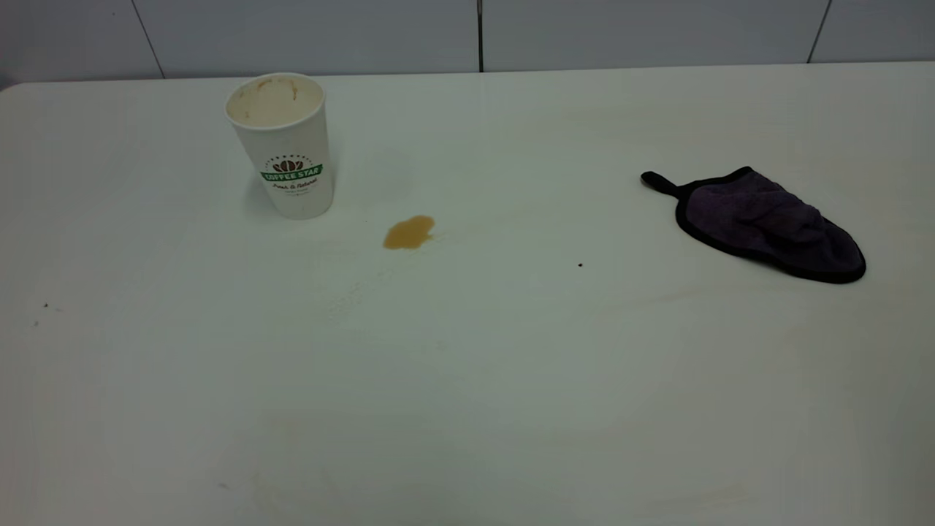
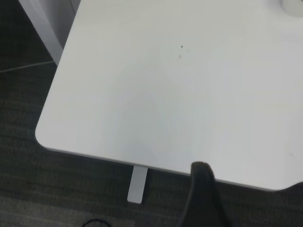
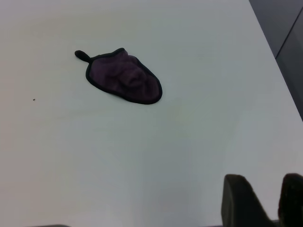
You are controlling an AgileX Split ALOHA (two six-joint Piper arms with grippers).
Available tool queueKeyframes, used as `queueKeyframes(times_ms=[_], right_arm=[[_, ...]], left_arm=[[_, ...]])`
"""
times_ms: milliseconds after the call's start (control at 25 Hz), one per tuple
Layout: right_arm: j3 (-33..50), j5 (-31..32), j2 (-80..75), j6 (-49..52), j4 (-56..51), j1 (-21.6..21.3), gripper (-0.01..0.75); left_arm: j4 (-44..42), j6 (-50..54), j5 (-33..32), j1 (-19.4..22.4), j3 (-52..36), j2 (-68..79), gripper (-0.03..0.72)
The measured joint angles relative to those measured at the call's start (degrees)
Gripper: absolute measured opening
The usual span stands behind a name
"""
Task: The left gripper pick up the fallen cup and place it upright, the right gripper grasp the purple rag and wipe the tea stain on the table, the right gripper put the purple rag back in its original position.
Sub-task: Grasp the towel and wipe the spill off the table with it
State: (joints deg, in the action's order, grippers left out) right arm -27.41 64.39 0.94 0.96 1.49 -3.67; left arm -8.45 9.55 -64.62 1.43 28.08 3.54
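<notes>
The cup [image 1: 285,146] stands upright at the back left of the table [image 1: 467,409], its stained inside showing. The tea stain [image 1: 409,232] lies just right of and in front of the cup. The purple rag [image 1: 767,223] lies flat at the right, loop tab pointing left; the right wrist view shows the purple rag [image 3: 124,78] too. Neither arm appears in the exterior view. The right gripper [image 3: 270,182] is open and empty over bare table, far from the rag. The left gripper [image 2: 201,189] hangs past the table's edge, over the floor.
A tiny black speck [image 1: 580,264] sits between stain and rag. The rounded table corner [image 2: 45,137] and a grey table leg [image 2: 137,184] show in the left wrist view, with dark floor beyond. A tiled wall [image 1: 467,33] runs behind the table.
</notes>
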Motion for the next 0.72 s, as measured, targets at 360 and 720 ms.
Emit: queueKeyframes(times_ms=[360,720], right_arm=[[0.0,0.0,0.0,0.0,0.0,0.0,0.237],[0.0,0.0,0.0,0.0,0.0,0.0,0.237]], left_arm=[[0.0,-0.3,-0.4,0.0,0.0,-1.6,0.566],[0.0,-0.5,-0.5,0.0,0.0,-3.3,0.566]])
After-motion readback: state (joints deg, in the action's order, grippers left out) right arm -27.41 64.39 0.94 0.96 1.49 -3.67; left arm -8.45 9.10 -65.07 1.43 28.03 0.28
